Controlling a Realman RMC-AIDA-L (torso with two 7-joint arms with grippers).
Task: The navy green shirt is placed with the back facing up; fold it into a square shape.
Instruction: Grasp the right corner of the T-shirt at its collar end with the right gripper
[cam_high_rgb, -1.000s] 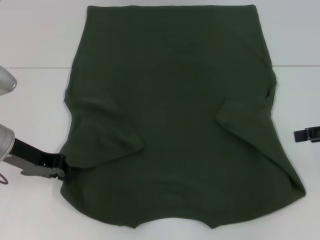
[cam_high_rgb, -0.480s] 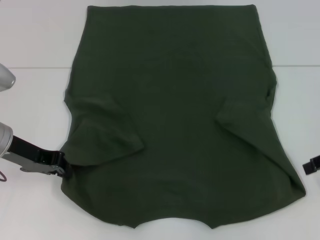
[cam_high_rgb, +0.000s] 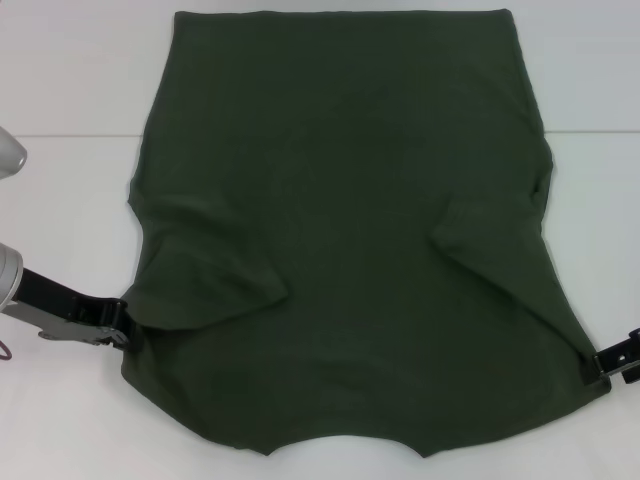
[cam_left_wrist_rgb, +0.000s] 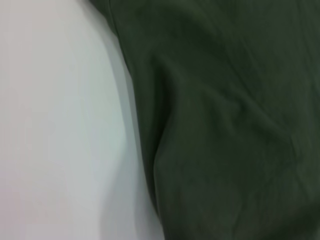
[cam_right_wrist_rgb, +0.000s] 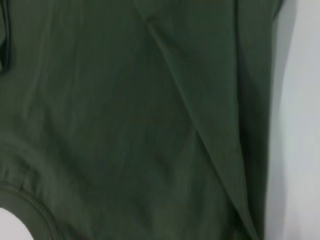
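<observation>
White tabletop (cam_high_rgb: 70, 60) carries the navy green shirt (cam_high_rgb: 345, 230) spread flat, plain side up, sleeves folded inward, no lettering visible. Left pincer (cam_high_rgb: 118, 325) touches its left edge, right pincer (cam_high_rgb: 610, 360) its right edge; can't tell either's finger state.

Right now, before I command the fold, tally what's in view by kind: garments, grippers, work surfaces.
Garments: 1, the navy green shirt, back up, both sleeves folded in.
Grippers: 2, the left gripper at the shirt's left edge, the right gripper at its right edge.
Work surfaces: 1, the white table.
Total: 4.
</observation>
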